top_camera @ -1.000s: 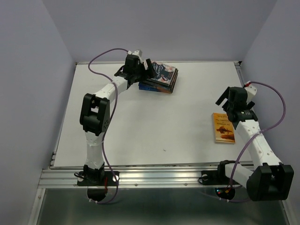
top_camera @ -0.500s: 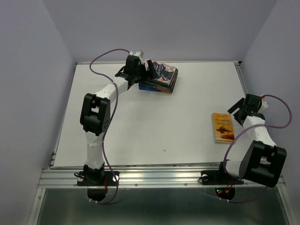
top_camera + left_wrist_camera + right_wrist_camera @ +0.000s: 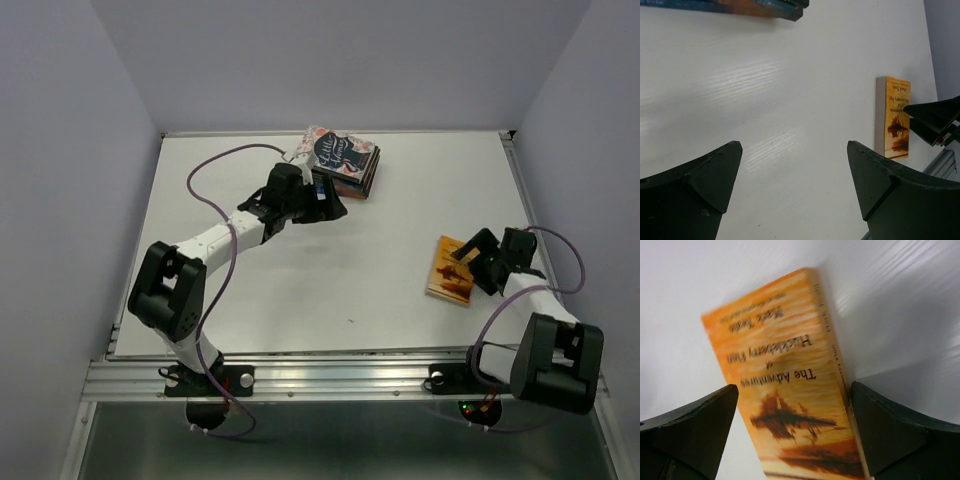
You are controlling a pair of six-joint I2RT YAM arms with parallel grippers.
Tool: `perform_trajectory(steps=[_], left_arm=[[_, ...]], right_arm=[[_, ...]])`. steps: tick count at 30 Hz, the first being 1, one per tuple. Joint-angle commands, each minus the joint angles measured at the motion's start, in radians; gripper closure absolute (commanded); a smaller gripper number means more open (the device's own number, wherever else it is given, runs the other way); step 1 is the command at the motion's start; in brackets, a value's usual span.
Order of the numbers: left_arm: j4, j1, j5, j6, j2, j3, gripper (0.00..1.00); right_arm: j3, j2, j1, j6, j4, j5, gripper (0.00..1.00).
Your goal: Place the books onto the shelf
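Both arms have swung: spread jaws of the right gripper now frame the orange book, lower right, itself skewed. Square up across its long edges before closing. Left gripper, spread too, has backed off the stack, upper centre.

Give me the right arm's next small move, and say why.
Probably ease the right gripper a little farther along the orange book, ready to close on it. Its jaws stand open on either side of the book in the wrist view, and nothing is held yet. The book lies alone on the table, apart from the stack.
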Motion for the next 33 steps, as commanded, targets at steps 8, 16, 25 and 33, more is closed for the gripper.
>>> perform_trajectory(steps=[8, 16, 25, 33], left_arm=[[0.062, 0.003, -0.053, -0.060, -0.203, -0.205, 0.01], [0.069, -0.040, -0.015, -0.046, -0.256, -0.270, 0.01], [0.135, -0.268, 0.123, 0.017, -0.147, -0.265, 0.01], [0.040, -0.391, 0.091, 0.078, 0.033, -0.115, 0.01]], right_arm=[[-0.136, -0.191, 0.353, 0.292, 0.150, -0.304, 0.00], [0.129, -0.158, 0.407, -0.078, -0.153, 0.025, 0.00], [0.337, 0.071, 0.396, -0.230, -0.178, 0.219, 0.00], [0.416, 0.304, 0.364, -0.282, 0.001, 0.060, 0.00]])
